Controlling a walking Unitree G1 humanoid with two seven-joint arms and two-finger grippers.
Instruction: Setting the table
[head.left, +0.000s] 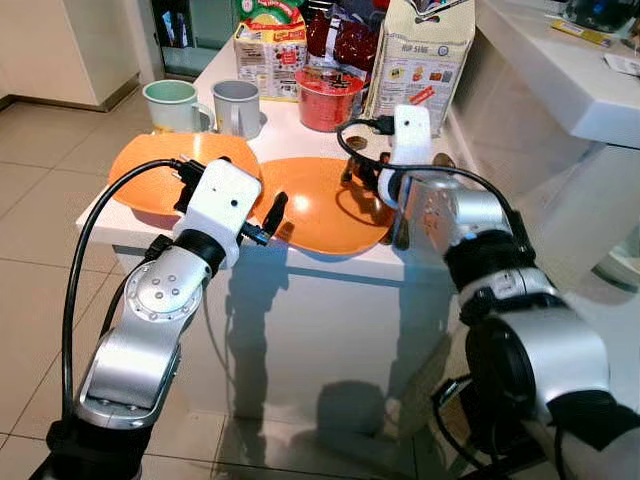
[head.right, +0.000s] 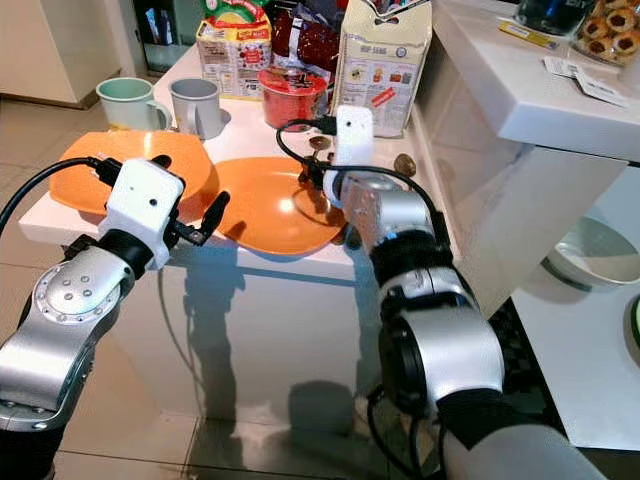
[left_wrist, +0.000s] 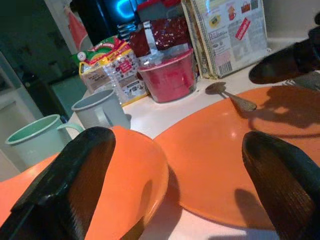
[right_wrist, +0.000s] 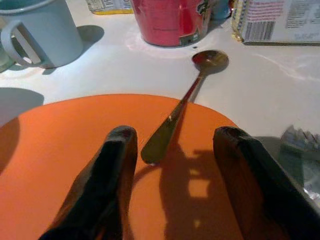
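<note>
Two orange plates lie on the white table (head.left: 300, 140): the left plate (head.left: 165, 165) overlaps the rim of the right plate (head.left: 320, 215). A metal spoon (right_wrist: 182, 102) rests with its handle on the right plate's far rim and its bowl on the table. My right gripper (right_wrist: 172, 185) hovers open low over that plate, its fingers either side of the spoon handle's tip. At the table's near edge my left gripper (left_wrist: 175, 185) stands open, level with the plates where they overlap. Neither gripper holds anything.
A green mug (head.left: 172, 105) and a grey mug (head.left: 237, 107) stand behind the left plate. A red tub (head.left: 328, 97), a tall paper bag (head.left: 425, 55) and a carton (head.left: 270, 45) crowd the table's back. A white counter (head.left: 560, 70) rises at right.
</note>
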